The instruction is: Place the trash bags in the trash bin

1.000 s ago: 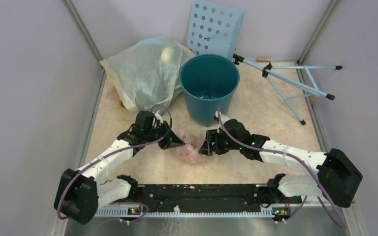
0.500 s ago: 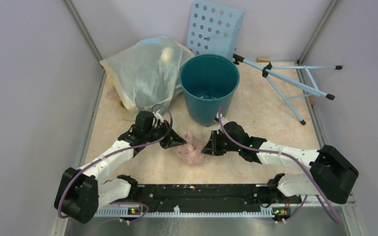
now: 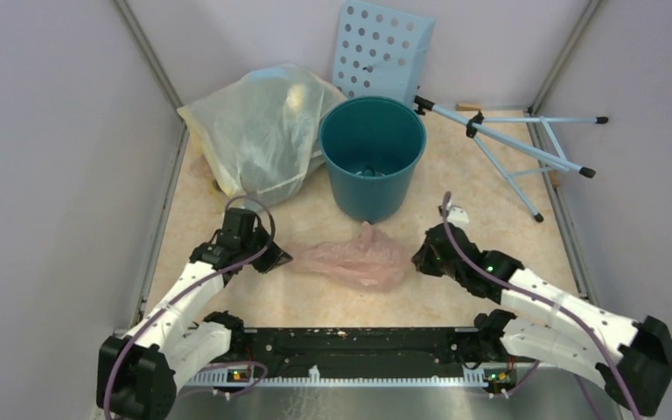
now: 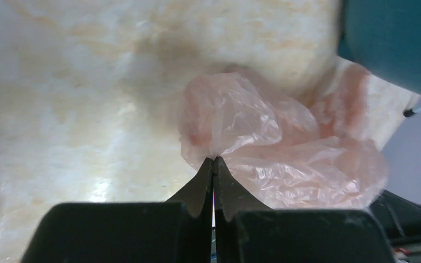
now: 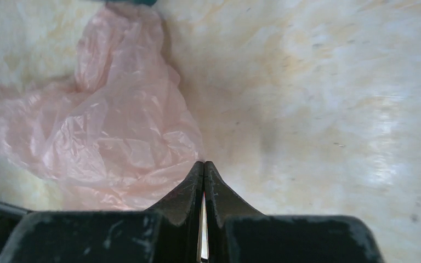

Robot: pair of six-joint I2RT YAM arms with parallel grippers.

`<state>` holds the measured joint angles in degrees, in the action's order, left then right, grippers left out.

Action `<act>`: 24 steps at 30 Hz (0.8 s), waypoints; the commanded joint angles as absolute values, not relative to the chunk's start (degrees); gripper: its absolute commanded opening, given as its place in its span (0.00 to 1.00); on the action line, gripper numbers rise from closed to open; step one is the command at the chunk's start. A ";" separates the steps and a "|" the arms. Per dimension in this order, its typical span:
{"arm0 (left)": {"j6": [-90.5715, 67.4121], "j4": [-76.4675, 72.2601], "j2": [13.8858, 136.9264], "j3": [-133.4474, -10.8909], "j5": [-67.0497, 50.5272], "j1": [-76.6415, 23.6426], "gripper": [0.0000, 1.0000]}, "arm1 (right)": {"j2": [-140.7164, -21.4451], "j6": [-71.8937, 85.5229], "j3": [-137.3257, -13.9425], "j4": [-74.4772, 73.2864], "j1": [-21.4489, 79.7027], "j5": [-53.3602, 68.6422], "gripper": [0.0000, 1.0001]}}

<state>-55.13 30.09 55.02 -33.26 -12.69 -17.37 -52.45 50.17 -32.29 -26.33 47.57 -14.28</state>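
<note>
The pale-pink trash bag [image 3: 359,258] lies spread on the floor just in front of the teal trash bin [image 3: 372,188], stretched between my two grippers. My left gripper [image 3: 280,260] is shut on the bag's left edge; in the left wrist view the plastic [image 4: 285,148] gathers into the shut tips of that gripper [image 4: 214,159], with the bin's wall [image 4: 394,44] at the upper right. My right gripper [image 3: 417,256] is shut at the bag's right edge. In the right wrist view the bag [image 5: 104,131] reaches the closed tips of that gripper [image 5: 204,163].
A large yellowish-clear sack [image 3: 258,131] bulges left of the bin. A light-blue panel with round holes [image 3: 383,48] leans behind it. A light-blue tripod stand [image 3: 525,144] lies at the back right. Grey walls close in both sides.
My right gripper closed on the crumpled bag. Both arms then drew apart, left going left and right going right, and the bag spread out wide between them.
</note>
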 commanded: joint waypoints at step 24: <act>-37.08 31.12 54.91 -40.64 -16.44 -13.34 0.05 | -56.88 38.33 -37.29 -14.77 42.89 2.76 0.64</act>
